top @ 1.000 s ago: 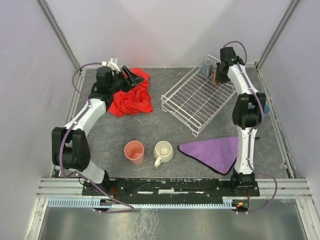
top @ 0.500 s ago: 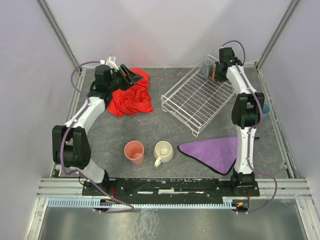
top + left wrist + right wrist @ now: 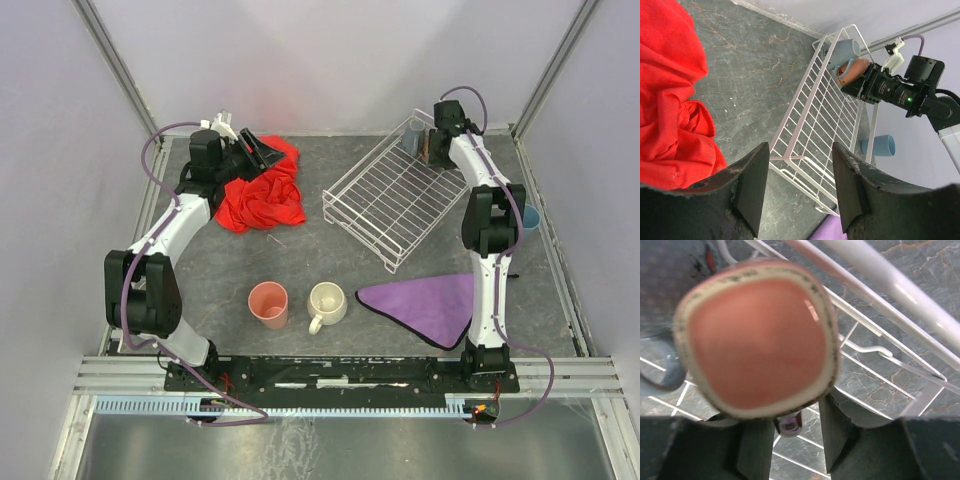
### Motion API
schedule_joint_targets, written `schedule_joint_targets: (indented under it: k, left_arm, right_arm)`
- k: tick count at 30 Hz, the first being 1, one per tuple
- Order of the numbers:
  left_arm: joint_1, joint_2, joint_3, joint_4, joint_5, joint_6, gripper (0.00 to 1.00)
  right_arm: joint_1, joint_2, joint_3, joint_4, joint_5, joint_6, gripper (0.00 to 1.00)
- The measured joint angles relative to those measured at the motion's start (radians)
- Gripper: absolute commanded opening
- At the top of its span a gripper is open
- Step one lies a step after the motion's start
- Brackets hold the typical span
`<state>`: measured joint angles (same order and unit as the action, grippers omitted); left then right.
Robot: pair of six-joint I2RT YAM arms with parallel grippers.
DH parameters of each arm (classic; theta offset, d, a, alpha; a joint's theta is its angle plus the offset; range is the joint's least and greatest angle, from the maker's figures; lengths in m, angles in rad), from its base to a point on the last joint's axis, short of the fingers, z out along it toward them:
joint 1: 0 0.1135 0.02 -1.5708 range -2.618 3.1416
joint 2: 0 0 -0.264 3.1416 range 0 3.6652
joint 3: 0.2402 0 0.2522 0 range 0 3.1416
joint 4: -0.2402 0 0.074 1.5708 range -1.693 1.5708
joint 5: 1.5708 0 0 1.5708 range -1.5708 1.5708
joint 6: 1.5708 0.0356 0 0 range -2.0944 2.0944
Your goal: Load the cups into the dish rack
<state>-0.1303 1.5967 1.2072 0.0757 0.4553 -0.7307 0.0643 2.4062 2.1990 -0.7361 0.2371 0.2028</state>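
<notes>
The white wire dish rack (image 3: 395, 195) stands at the back right, also in the left wrist view (image 3: 815, 125). A grey-blue mug (image 3: 414, 133) lies in its far corner. My right gripper (image 3: 432, 148) is over that corner, letting go of the small orange-and-white mug (image 3: 757, 337), which is just above the rack wires (image 3: 875, 270) beside the grey-blue mug (image 3: 665, 275). The salmon-pink tumbler (image 3: 268, 304) and cream handled mug (image 3: 326, 302) stand upright at the front. A light-blue cup (image 3: 534, 217) lies right of the rack. My left gripper (image 3: 262, 152) is open and empty. No metallic cup shows.
A crumpled red cloth (image 3: 265, 190) lies at the back left under my left gripper (image 3: 799, 150). A purple cloth (image 3: 425, 300) lies flat at the front right, near the rack's front corner. Walls close in the back and both sides.
My right gripper has shifted slightly toward the rack's far corner with the orange-and-white mug. The left arm has barely moved.
</notes>
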Motion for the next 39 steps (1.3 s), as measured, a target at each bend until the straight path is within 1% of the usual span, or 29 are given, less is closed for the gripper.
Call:
schedule_joint_targets:
  k: [5, 12, 21, 32, 39]
  left_arm:
    - [0.000, 0.000, 0.000, 0.000, 0.000, 0.000, 0.60]
    - [0.000, -0.003, -0.005, 0.000, 0.000, 0.000, 0.60]
    - [0.000, -0.039, -0.050, 0.010, 0.001, 0.000, 0.60]
    - [0.000, -0.119, -0.129, 0.020, 0.020, 0.000, 0.62]
    - [0.000, -0.137, -0.121, -0.093, 0.034, 0.049, 0.62]
  right_arm:
    - [-0.003, -0.002, -0.034, 0.026, 0.019, 0.000, 0.53]
    - [-0.008, -0.047, -0.117, 0.087, 0.026, 0.008, 0.56]
    - [-0.005, -0.134, -0.190, 0.072, -0.037, 0.035, 0.59]
    - [0.003, -0.300, -0.302, 0.058, -0.065, 0.054, 0.59]
    - [0.007, -0.474, -0.394, 0.006, -0.091, 0.063, 0.59]
